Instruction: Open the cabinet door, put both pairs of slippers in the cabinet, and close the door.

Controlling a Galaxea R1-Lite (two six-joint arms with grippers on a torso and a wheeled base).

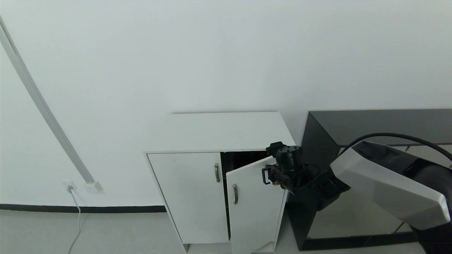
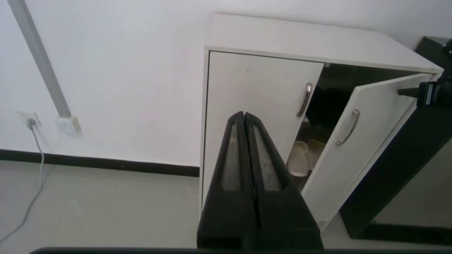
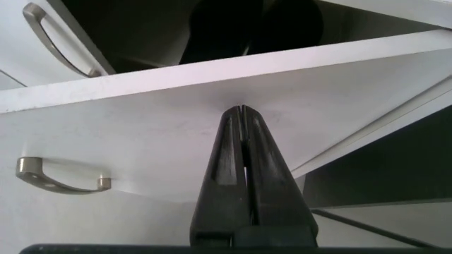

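The white cabinet (image 1: pixel 226 132) stands against the wall. Its left door (image 1: pixel 189 197) is closed and its right door (image 1: pixel 256 208) hangs partly ajar, with a dark gap at its handle side. Pale slippers (image 2: pixel 302 156) lie on a shelf inside, seen through that gap. My right gripper (image 1: pixel 272 175) is shut, its tips (image 3: pixel 242 111) against the outer face of the right door near the top edge, away from the door's handle (image 3: pixel 60 178). My left gripper (image 2: pixel 244 115) is shut on nothing and hangs well in front of the cabinet, facing the left door.
A black table (image 1: pixel 370 123) stands right beside the cabinet on the right, close to the ajar door. A wall socket with a plugged cable (image 1: pixel 70 187) and a slanting white conduit (image 1: pixel 42 106) are on the left wall. Bare grey floor (image 1: pixel 88 233) lies left of the cabinet.
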